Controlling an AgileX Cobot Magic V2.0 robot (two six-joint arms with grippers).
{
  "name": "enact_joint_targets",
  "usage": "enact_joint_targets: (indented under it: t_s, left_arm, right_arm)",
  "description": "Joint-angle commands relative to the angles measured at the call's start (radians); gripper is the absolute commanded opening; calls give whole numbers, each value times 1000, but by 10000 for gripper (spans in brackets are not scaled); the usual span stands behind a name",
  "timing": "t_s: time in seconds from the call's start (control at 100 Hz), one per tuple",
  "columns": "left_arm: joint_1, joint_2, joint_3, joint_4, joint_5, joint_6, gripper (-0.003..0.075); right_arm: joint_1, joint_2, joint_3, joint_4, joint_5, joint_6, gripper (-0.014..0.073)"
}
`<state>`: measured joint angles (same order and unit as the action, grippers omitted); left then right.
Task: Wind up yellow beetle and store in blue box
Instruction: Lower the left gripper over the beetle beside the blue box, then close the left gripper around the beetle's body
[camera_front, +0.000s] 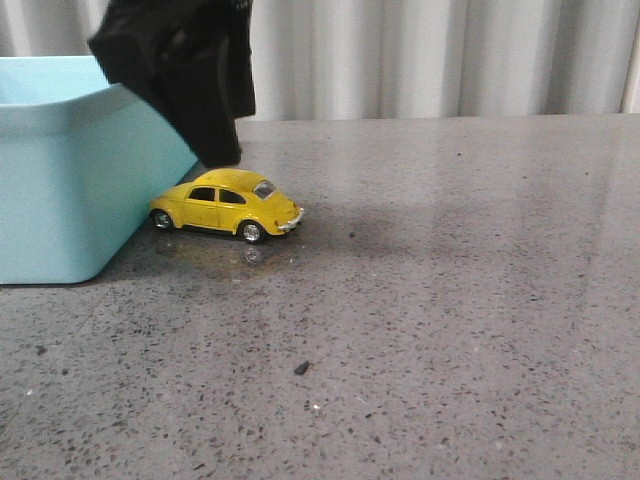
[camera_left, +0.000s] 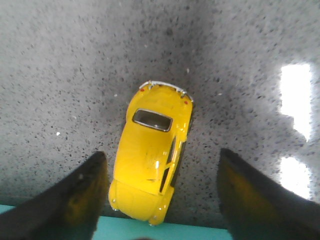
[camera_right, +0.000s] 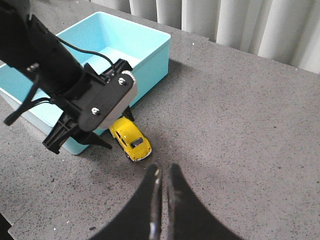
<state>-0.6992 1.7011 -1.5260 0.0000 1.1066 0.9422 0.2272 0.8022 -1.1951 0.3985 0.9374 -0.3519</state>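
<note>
The yellow beetle (camera_front: 228, 207) stands on its wheels on the grey table, its nose close to the corner of the blue box (camera_front: 60, 180). My left gripper (camera_front: 215, 150) hangs just above the beetle. In the left wrist view it (camera_left: 160, 152) is open, with the fingers (camera_left: 82, 200) either side of the beetle (camera_left: 152, 160) and not touching it. The box rim (camera_left: 200, 232) shows by the car's nose. My right gripper (camera_right: 163, 170) is shut and empty, high above the table and back from the beetle (camera_right: 131, 140) and the box (camera_right: 150, 55).
The grey speckled table (camera_front: 450, 300) stretches wide to the right of the car. A small dark speck (camera_front: 301, 368) lies on it toward the front. A pale curtain (camera_front: 450, 50) hangs behind the table's far edge. Nothing shows inside the box.
</note>
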Motion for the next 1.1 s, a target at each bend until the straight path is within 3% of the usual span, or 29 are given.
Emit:
enact_joint_targets:
  t_s: [0.0, 0.16, 0.45, 0.68, 1.09]
  left_arm:
    - [-6, -26, -33, 0, -42, -15, 485]
    - [1, -4, -37, 54, -63, -2, 480]
    - [74, 12, -37, -34, -53, 5, 479]
    - [127, 12, -37, -155, -42, 175, 479]
    - [125, 99, -37, -210, -52, 203, 479]
  right_arm:
    - [2, -8, -14, 11, -80, -10, -50]
    - [18, -8, -10, 11, -82, -10, -50]
    - [43, -8, 9, 6, -91, -10, -50]
    - [43, -8, 9, -2, -107, -10, -50]
    - [43, -8, 30, -3, -119, -10, -50]
